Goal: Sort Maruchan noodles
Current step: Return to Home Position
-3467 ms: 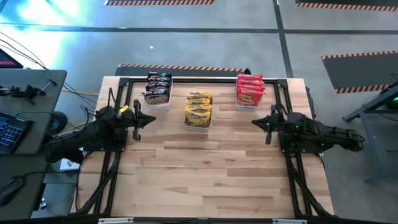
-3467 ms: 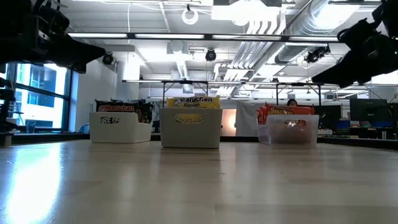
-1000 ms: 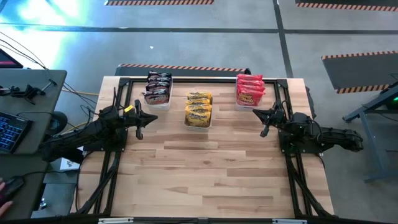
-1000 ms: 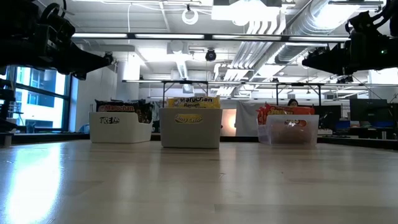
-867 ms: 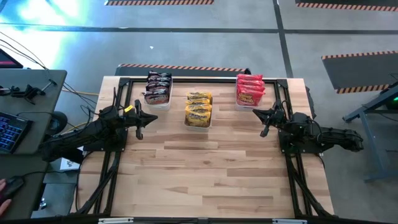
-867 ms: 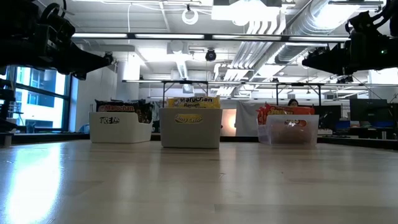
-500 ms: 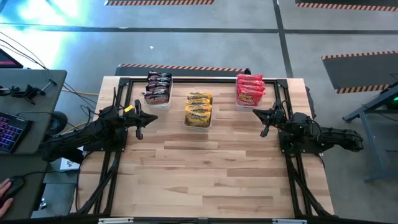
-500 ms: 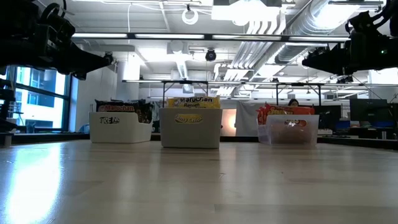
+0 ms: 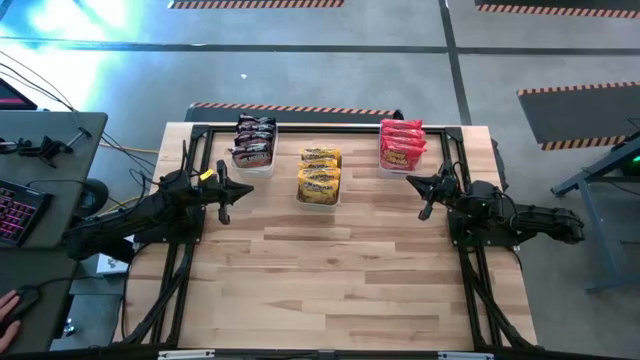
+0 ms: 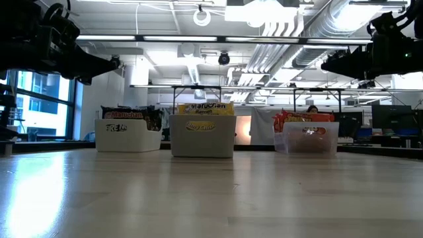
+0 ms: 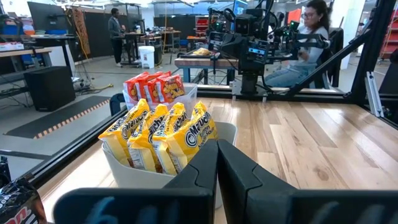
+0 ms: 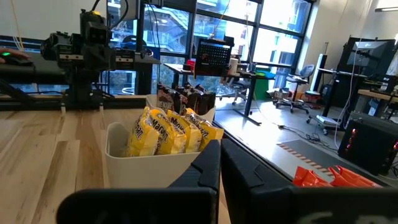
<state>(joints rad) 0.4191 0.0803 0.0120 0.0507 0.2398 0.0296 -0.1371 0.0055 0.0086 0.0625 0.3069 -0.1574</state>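
Shut tight and holding nothing, the left gripper (image 9: 232,192) and the right gripper (image 9: 420,190) hang up off the table (image 9: 330,285), one on each side. The noodles all look sorted, so I think the only danger now is a bump. The packs stick up over the rims of their bins. If an arm swings wide going home, it could hit a bin, tip it, and spill them. The yellow packs (image 9: 320,176) stand in the middle bin (image 10: 201,140), between the two grippers and a bit farther back. The black packs (image 9: 252,143) sit in the white bin (image 10: 129,137), near the left gripper and just past it. The red packs (image 9: 402,146) sit in the clear bin (image 10: 307,143), near the right gripper and just past it.
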